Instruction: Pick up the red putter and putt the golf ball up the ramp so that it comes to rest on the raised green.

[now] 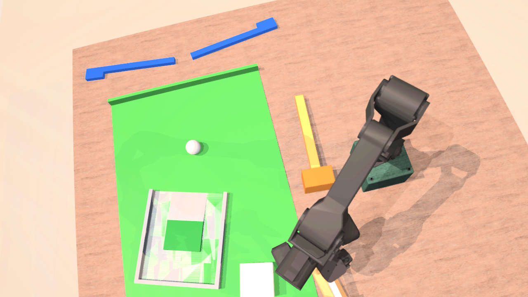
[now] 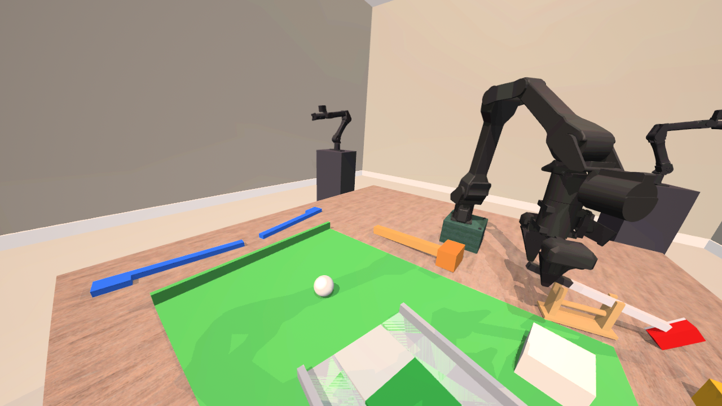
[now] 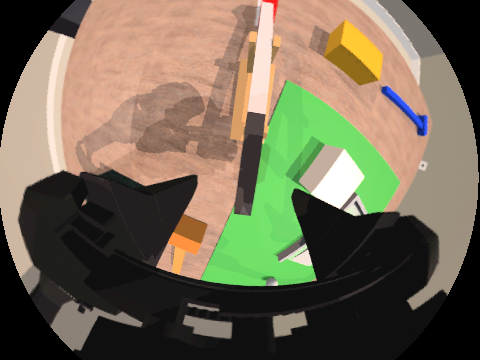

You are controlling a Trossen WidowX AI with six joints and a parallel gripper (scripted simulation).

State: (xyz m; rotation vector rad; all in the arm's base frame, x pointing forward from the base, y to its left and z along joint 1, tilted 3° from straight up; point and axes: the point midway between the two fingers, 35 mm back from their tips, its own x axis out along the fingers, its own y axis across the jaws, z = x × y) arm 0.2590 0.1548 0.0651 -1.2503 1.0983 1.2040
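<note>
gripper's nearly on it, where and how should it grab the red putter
Grip the dark handle end of the red putter, the part that sticks out past the wooden stand clear of the table. Come straight down: the open gripper already straddles the shaft, so the fingers would close across its narrow width.

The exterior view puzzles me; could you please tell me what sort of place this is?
It looks like a tabletop mini-golf course in a robot lab: a green putting mat with a golf ball, a red putter on a wooden stand, and other arms on pedestals behind.
</note>
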